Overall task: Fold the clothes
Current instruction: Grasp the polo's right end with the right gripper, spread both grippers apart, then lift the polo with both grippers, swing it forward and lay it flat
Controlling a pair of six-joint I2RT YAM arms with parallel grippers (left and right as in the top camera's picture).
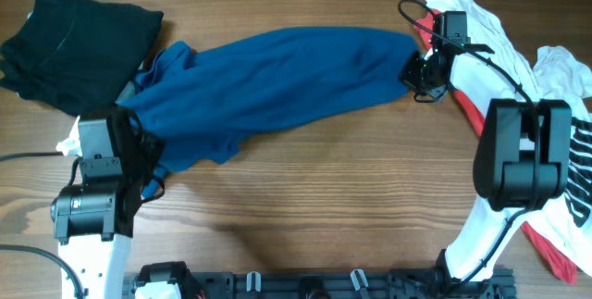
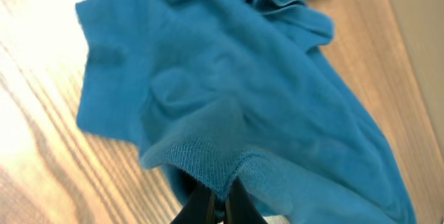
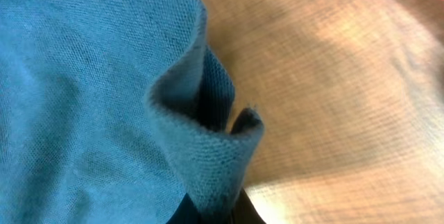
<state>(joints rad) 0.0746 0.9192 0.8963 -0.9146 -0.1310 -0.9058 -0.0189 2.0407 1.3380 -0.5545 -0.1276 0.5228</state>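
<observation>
Two grippers hold one garment from opposite ends. The left gripper (image 2: 216, 209) is closed on a ribbed edge of the blue shirt (image 1: 277, 81), with a small fold of knit caught between its dark fingertips. The right gripper (image 3: 211, 210) is also closed, on a curled lip of the same cloth at the shirt's right end. Between them the shirt lies bunched in a long band across the wooden table (image 1: 324, 206) rather than spread flat.

A black garment (image 1: 79, 44) touches the shirt's upper left end. A white garment (image 1: 486, 31) and a red garment (image 1: 469, 112) lie under and beside the right arm.

Both pinches look shallow, so a hard pull apart could slip the cloth free from either side. The bunched layers may also stay twisted, which would leave creases in any fold. A wide sweep could drag the neighbouring garments along with the shirt.
</observation>
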